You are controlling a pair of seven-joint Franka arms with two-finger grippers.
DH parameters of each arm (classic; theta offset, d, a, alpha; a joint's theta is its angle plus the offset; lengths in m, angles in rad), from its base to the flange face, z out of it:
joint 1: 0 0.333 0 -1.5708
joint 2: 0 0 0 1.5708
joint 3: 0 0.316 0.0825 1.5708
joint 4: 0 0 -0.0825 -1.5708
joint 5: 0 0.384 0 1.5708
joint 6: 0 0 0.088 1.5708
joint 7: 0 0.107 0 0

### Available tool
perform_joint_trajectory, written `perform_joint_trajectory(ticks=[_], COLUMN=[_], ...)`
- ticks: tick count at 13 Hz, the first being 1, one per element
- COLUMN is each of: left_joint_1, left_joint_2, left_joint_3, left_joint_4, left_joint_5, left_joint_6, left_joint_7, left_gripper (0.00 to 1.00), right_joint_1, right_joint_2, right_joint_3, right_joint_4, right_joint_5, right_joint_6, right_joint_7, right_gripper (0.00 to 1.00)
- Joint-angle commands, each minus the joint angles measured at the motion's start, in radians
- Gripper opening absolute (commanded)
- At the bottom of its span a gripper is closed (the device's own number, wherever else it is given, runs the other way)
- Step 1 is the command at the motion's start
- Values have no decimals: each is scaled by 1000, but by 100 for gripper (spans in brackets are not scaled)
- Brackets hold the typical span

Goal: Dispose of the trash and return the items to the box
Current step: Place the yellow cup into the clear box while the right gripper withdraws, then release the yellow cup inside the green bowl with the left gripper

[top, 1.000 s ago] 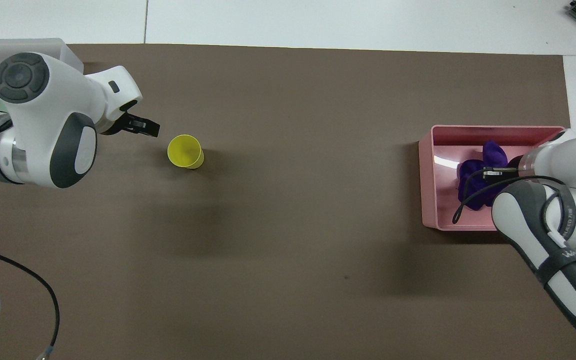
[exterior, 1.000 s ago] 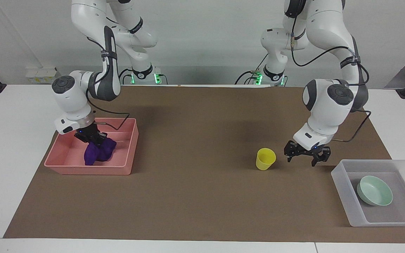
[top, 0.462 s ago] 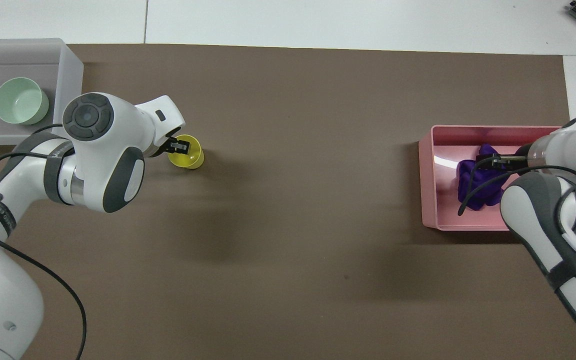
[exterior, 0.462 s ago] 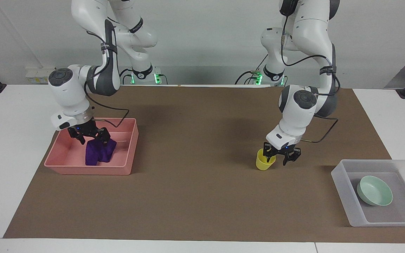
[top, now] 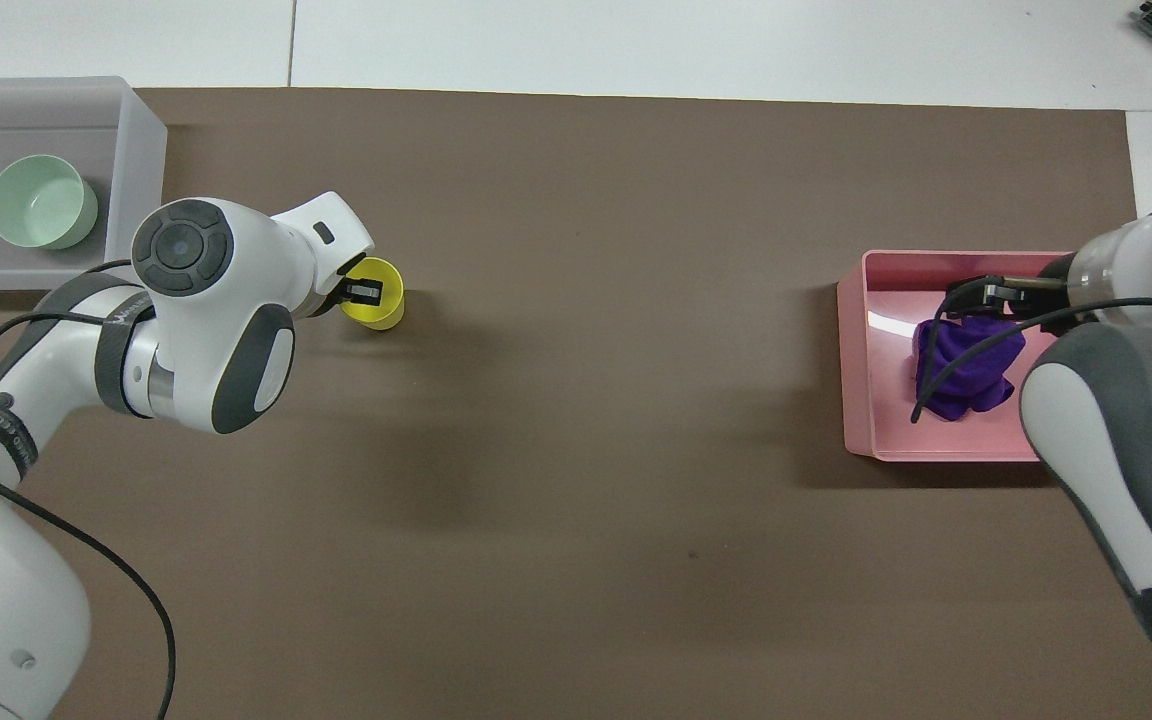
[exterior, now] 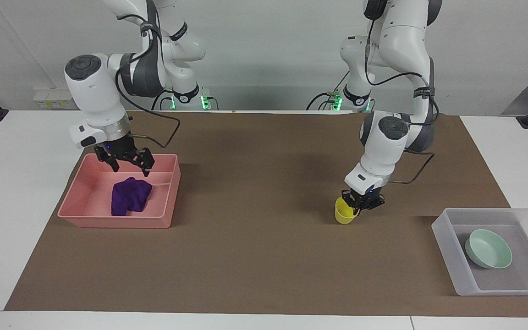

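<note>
Pinching the yellow cup (exterior: 346, 211) at its rim, left gripper (exterior: 358, 203) is clenched on the wall nearest the clear box (exterior: 444, 234); cup stands near the box, toward the left arm's end. Likely light, thin, slippery plastic, so rim grip suits. Mint bowl (exterior: 488, 248) in box. Right gripper (exterior: 129, 161) spread, empty, above purple rag (exterior: 129, 195) in pink tray (exterior: 114, 221).

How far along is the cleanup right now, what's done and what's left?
Done: the purple rag lies in the pink tray, the open right gripper above it; the green bowl sits in the clear box. In hand: the left gripper is shut on the yellow cup. Left: moving that cup into the box.
</note>
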Motion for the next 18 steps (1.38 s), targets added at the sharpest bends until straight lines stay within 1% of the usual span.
perform_joint_trajectory(ticks=[1, 2, 4, 5, 6, 7, 10, 13, 14, 16, 18], left_joint_1=[47, 87, 158, 193, 227, 260, 377, 471, 497, 540, 564], left_joint_2=[-43, -40, -22, 4, 21, 33, 84, 188, 225, 269, 294], left_joint_3=[7, 6, 6, 6, 6, 6, 6, 6, 6, 6, 6], left_joint_4=[49, 100, 190, 239, 281, 307, 376, 500, 534, 551, 543], left_joint_5=[1, 1, 1, 2, 1, -2, -57, -83, -83, -83, -99], left_joint_6=[-75, -103, -109, -111, -113, -113, -109, -109, -105, -83, -42], left_joint_7=[-7, -4, 4, 12, 21, 32, 96, 122, 124, 124, 122], left_gripper=[0, 0, 0, 0, 0, 0, 0, 0, 0, 0, 0], right_joint_1=[-14, -14, -16, -17, -20, -21, -30, -21, -16, -16, -16], right_joint_2=[-34, -37, -38, -40, -46, -54, -80, -94, -101, -117, -117], right_joint_3=[9, 9, 8, 8, 6, 8, 5, 6, 3, 3, 3], right_joint_4=[135, 189, 281, 321, 338, 343, 309, 280, 265, 234, 234], right_joint_5=[2, 2, 6, 7, 7, -10, 9, 15, 57, 58, 29], right_joint_6=[-180, -249, -371, -417, -434, -436, -460, -468, -474, -462, -456], right_joint_7=[1, 1, -4, -5, -10, -16, -50, -63, -63, -68, -95], right_gripper=[100, 100, 100, 100, 100, 100, 100, 100, 100, 100, 100])
